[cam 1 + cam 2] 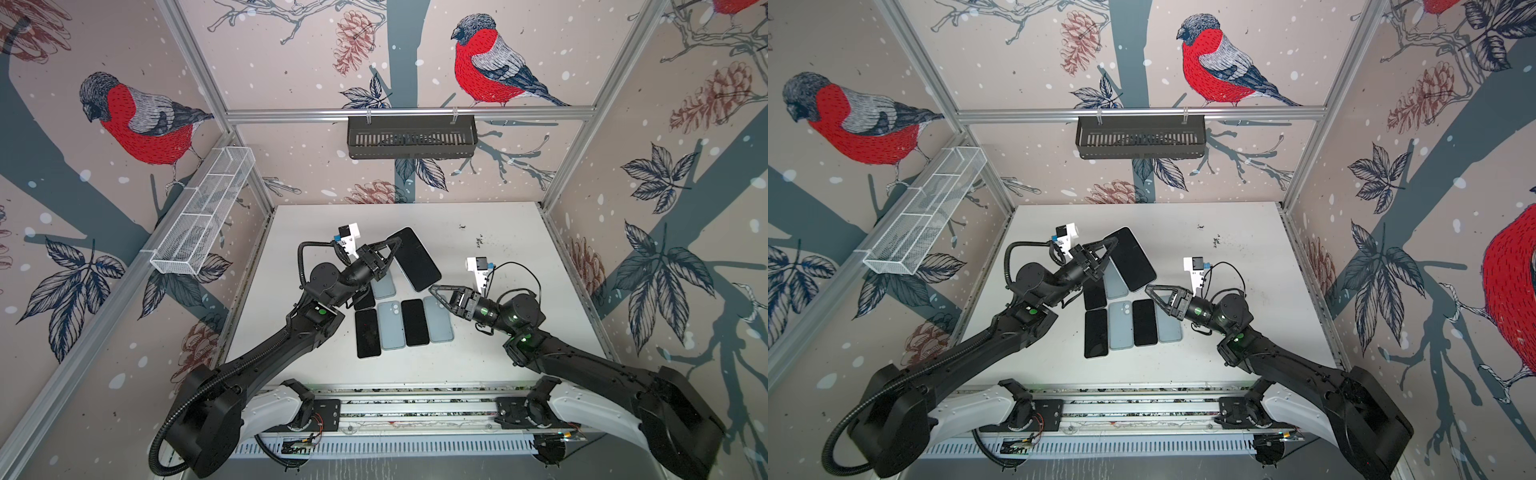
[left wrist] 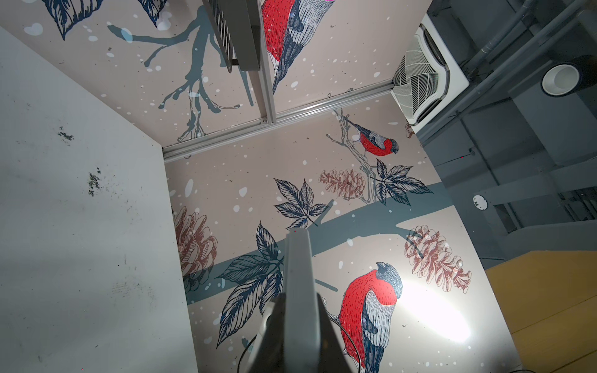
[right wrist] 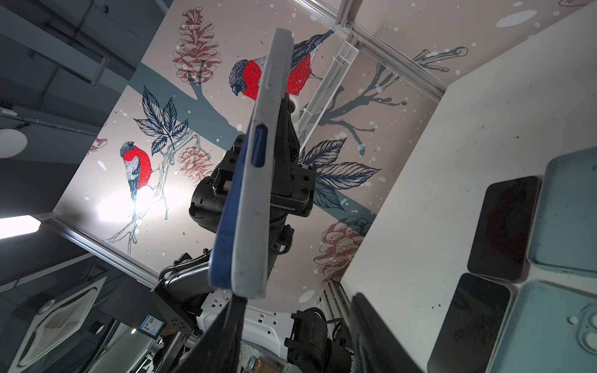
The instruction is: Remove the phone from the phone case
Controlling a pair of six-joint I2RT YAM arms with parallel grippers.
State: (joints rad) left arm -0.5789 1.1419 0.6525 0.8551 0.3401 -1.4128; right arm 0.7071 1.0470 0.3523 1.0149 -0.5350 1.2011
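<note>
The left end effector (image 1: 394,244) is clamped narrow on the white phone case (image 3: 255,193), held off the table (image 1: 519,332) just behind the row of phones and cases (image 1: 414,322). The screen faces up and tilted, its long axis running from the back wall toward that row. The blue phone (image 3: 226,226) peeks out of the case. The right end effector (image 1: 434,289) stands half spread, with one fingertip (image 3: 234,319) at the case's near end.

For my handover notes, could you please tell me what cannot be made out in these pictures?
- Both top views: the left arm covers most of a dark phone on the table.
- Both top views: the left claw and held phone hide part of a pale blue case.
- Left wrist view: the held phone shows edge-on only, faces unseen.
</note>
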